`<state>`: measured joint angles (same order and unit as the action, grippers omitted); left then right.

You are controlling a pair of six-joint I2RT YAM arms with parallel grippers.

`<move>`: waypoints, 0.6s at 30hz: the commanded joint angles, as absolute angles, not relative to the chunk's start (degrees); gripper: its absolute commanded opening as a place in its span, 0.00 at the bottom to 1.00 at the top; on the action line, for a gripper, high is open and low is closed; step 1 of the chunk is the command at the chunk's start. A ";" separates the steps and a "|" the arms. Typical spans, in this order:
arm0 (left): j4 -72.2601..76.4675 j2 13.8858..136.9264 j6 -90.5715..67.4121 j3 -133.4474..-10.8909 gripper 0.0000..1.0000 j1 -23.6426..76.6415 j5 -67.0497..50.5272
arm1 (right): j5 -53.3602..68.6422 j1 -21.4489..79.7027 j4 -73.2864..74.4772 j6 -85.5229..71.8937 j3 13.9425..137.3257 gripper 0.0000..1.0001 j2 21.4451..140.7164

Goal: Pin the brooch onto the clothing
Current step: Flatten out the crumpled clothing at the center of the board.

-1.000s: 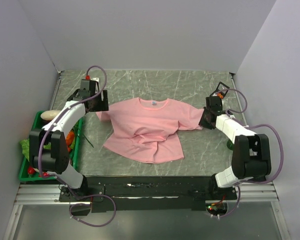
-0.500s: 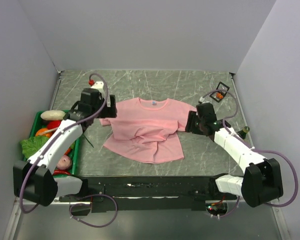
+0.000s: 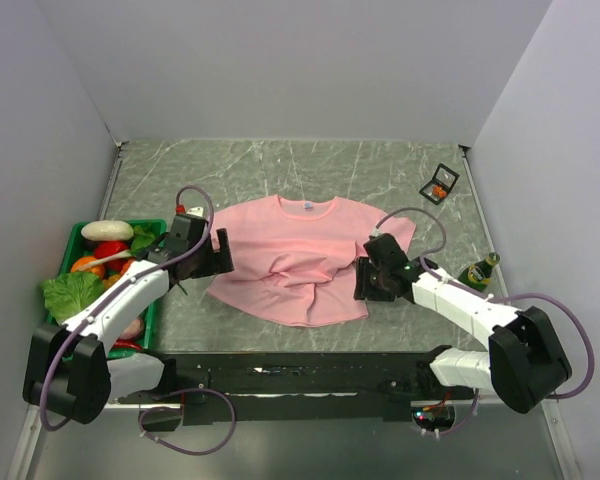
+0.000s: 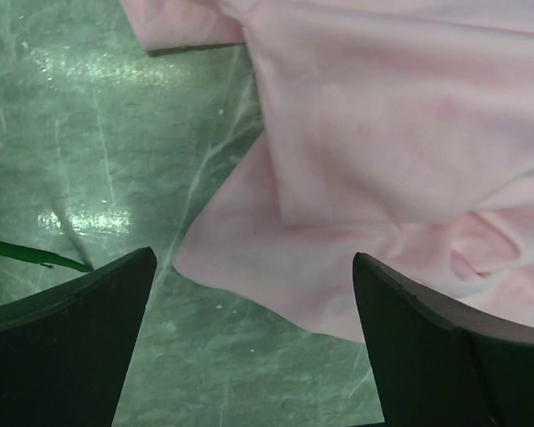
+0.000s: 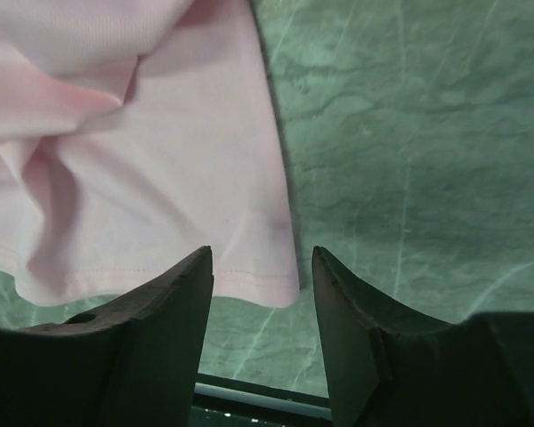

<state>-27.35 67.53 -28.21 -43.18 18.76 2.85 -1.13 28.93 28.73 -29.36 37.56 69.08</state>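
The pink T-shirt (image 3: 295,255) lies face up mid-table, its white neck label at the far side and its lower body creased. It also fills the left wrist view (image 4: 383,133) and the right wrist view (image 5: 160,178). The brooch (image 3: 439,187) is a tiny orange speck in an open black case (image 3: 446,176) at the far right. My left gripper (image 3: 221,256) (image 4: 254,258) is open and empty over the shirt's lower left corner. My right gripper (image 3: 364,281) (image 5: 262,253) is open and empty, its fingers straddling the shirt's lower right hem corner.
A green crate (image 3: 156,290) with vegetables and fruit stands at the left table edge. A small dark bottle (image 3: 477,272) stands at the right, beside the right arm. Grey walls close the table on three sides. A black rail (image 5: 249,396) runs along the near edge.
Both arms have swung from the shirt's sleeves toward the near side, down to its lower corners. The sleeves now lie flat, and the bottle has come further into view.
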 commanded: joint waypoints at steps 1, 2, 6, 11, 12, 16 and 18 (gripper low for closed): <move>-27.34 68.64 -30.67 -43.42 0.96 18.98 6.86 | -3.34 31.81 27.95 -32.78 36.30 0.54 70.75; -26.81 69.25 -30.76 -43.24 0.93 18.98 6.51 | -3.43 32.43 27.86 -33.04 36.21 0.53 71.45; -26.54 72.32 -30.59 -42.71 0.91 18.98 3.78 | -4.56 35.50 27.95 -34.54 35.60 0.53 73.21; -26.72 75.76 -30.76 -43.16 0.85 18.98 4.39 | -5.01 36.82 28.21 -35.86 35.42 0.53 75.23; -26.63 76.11 -30.76 -43.15 0.84 18.98 4.31 | -5.18 36.91 28.21 -36.03 35.33 0.53 75.23; -26.63 78.57 -30.59 -43.50 0.82 18.98 3.52 | -6.67 37.26 29.26 -36.47 35.16 0.53 74.62; -26.63 80.06 -30.50 -43.77 0.81 18.98 3.43 | -7.47 37.26 29.79 -36.39 35.42 0.54 74.36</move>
<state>-27.24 78.02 -29.69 -43.03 18.85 4.29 -4.23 36.80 28.62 -35.11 35.92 75.11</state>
